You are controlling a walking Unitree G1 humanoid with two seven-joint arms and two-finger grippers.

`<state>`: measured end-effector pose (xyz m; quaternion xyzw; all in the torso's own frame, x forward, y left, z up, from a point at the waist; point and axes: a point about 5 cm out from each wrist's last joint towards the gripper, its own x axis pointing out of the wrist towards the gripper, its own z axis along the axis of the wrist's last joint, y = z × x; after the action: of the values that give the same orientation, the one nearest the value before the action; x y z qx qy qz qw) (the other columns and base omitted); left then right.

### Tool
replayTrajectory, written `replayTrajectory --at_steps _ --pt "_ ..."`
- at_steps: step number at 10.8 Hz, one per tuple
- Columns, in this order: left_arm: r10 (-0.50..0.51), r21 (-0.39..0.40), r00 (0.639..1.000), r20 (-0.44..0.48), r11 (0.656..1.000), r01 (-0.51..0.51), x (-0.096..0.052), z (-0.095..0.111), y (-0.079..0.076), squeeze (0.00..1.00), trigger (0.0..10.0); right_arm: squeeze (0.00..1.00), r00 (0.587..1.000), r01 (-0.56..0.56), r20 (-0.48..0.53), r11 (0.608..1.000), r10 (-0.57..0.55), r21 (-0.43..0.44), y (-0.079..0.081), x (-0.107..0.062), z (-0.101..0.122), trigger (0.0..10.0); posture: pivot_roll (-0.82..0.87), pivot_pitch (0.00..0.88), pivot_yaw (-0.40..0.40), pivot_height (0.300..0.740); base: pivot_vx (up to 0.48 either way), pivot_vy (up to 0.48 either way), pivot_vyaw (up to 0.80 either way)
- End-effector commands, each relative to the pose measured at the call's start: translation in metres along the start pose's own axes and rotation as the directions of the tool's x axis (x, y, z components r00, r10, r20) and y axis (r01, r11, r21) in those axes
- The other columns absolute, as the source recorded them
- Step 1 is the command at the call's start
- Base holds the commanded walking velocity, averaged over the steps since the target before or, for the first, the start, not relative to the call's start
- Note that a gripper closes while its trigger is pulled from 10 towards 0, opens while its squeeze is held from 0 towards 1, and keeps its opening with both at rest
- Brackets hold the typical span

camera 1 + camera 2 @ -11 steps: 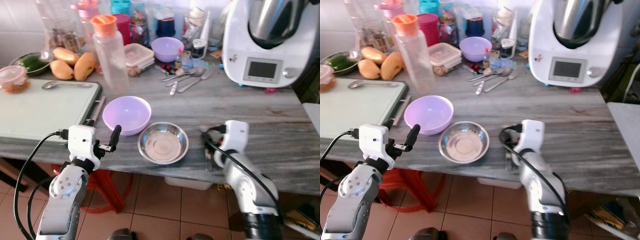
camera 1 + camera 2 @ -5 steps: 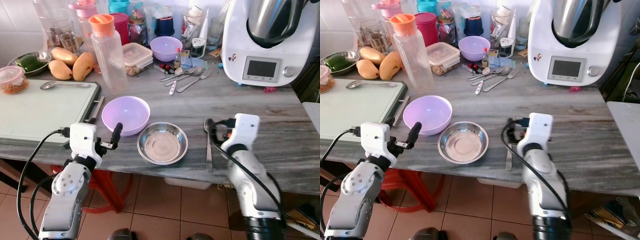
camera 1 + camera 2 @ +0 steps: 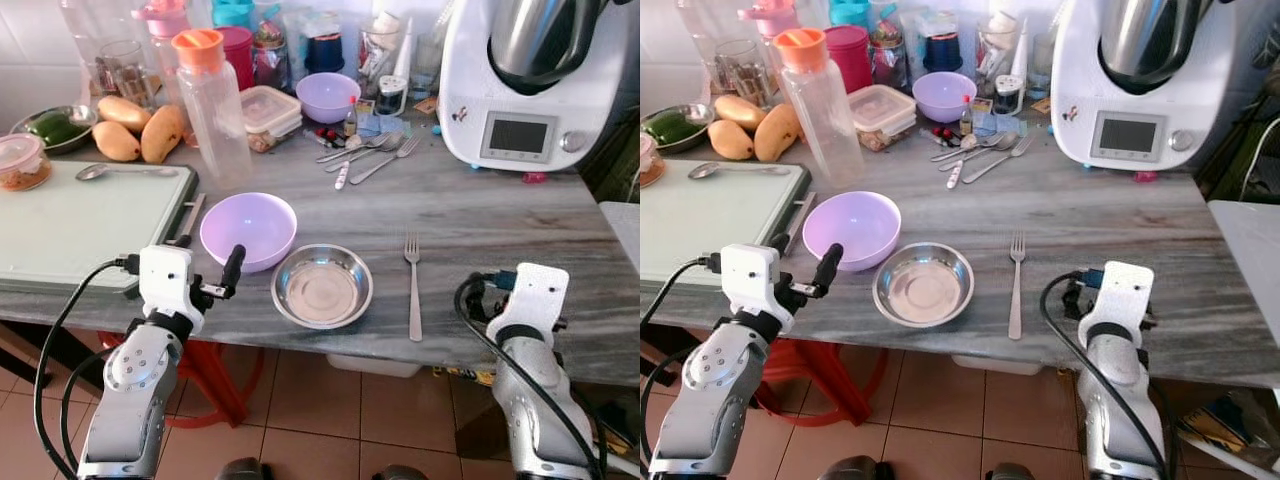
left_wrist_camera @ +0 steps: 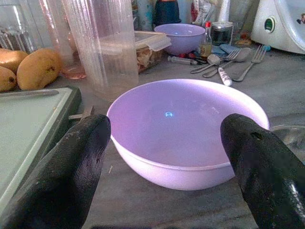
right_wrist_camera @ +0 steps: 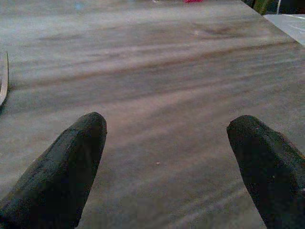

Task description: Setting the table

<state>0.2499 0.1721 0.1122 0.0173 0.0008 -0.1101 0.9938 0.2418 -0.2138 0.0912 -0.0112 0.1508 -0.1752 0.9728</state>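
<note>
1. Grey-veined stone makes up the counter (image 3: 520,215) under both our arms; our right gripper (image 5: 167,157) hangs low over its top with its fingers spread wide and nothing between them.
2. We see the fork (image 3: 412,285) off to the left of those open fingers, apart from them: plain silver metal, lying flat, tines pointing away from us, handle toward the counter's front edge.
3. Our left gripper (image 4: 167,157) also stands wide apart and empty, its fingertips (image 4: 81,157) just short of the lilac plastic bowl (image 3: 248,229), which sits straight ahead between them.
4. Just beside that bowl, between it and the fork, rests a shallow steel bowl (image 3: 322,286), shiny and empty.
5. Left of our left gripper lies a pale green cutting board (image 3: 80,215) with a spoon (image 3: 110,171) at its far edge.
6. Farther on we find a clear bottle with an orange cap (image 3: 212,100), mangoes (image 3: 140,133), a lidded food box (image 3: 268,112), a second lilac bowl (image 3: 333,97) and loose cutlery (image 3: 365,155).
7. Far right stands a white kitchen machine (image 3: 530,85) with a small screen; we cannot read any writing or brand on it.
</note>
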Motion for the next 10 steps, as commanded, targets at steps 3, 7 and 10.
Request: replayTrajectory --at_steps 3,7,10 --pt "0.005 -0.017 1.000 -0.014 1.000 -0.005 -0.003 0.002 0.008 0.00 10.0 0.19 0.999 -0.016 -0.039 1.000 0.015 -0.015 -0.002 0.011 0.007 10.0 -0.03 0.000 0.043 0.740 0.000 0.000 0.00" --pt "0.010 -0.004 0.999 -0.036 1.000 -0.010 -0.012 0.001 0.013 0.00 10.0 0.11 0.992 -0.047 -0.118 0.999 0.045 -0.014 -0.003 0.010 -0.003 10.0 -0.03 0.008 0.042 0.740 0.000 0.000 0.00" --pt "-0.005 -0.005 0.999 -0.041 1.000 0.004 -0.010 0.001 0.010 0.00 10.0 0.07 0.978 -0.152 -0.139 0.988 0.153 0.019 0.012 0.016 0.002 10.0 -0.03 0.015 0.041 0.740 0.000 0.000 0.00"
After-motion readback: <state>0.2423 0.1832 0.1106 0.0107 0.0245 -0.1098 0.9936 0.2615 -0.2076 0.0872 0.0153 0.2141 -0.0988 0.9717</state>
